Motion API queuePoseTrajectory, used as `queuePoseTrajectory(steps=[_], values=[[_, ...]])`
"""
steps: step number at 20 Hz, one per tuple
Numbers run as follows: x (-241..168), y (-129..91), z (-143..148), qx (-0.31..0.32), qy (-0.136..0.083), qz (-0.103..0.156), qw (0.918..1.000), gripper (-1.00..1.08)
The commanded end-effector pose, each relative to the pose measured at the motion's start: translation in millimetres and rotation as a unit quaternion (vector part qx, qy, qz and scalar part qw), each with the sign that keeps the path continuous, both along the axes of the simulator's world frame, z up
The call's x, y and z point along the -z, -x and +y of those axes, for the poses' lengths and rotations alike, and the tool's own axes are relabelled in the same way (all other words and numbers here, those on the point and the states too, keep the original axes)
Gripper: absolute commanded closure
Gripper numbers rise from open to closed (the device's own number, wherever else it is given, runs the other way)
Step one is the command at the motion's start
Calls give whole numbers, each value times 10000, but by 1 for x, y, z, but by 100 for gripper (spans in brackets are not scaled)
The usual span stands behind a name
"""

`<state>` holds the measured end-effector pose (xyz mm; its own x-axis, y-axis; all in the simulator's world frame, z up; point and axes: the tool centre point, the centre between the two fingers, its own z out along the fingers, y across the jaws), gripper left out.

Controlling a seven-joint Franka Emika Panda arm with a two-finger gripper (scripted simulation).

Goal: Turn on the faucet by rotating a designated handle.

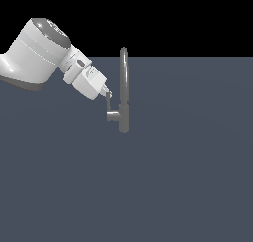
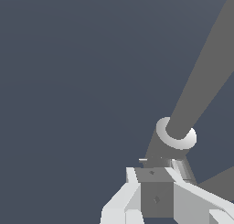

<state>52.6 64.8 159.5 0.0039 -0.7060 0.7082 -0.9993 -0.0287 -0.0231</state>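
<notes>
The faucet (image 1: pixel 123 90) is a slim grey tap with a tall rounded spout, standing on the flat grey-blue surface. A short side stub (image 1: pixel 113 115) points toward the exterior view's left. The handle (image 1: pixel 108 103), a thin grey lever, rises from that stub. My gripper (image 1: pixel 107 94) comes down at a slant from the left, and its tips meet the lever's upper end. The fingers look pressed together with no gap. In the wrist view the spout (image 2: pixel 201 72) runs off as a long grey bar from its ringed base (image 2: pixel 176 137), just beyond my gripper (image 2: pixel 156 191). The fingers mostly hide the handle there.
The white arm (image 1: pixel 37 53) fills the exterior view's upper left. A flat grey-blue surface (image 1: pixel 188 177) spreads around the faucet, under a black background. Nothing else stands on the surface.
</notes>
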Motion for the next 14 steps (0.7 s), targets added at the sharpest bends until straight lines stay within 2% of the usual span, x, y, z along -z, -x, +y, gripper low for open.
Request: queuePoseTrajectory(steps=[1, 3, 14], values=[[1, 0, 0, 5, -7, -3, 10000, 108], [1, 0, 0, 5, -7, -3, 10000, 108], [-7, 32, -1, 5, -7, -3, 10000, 108]])
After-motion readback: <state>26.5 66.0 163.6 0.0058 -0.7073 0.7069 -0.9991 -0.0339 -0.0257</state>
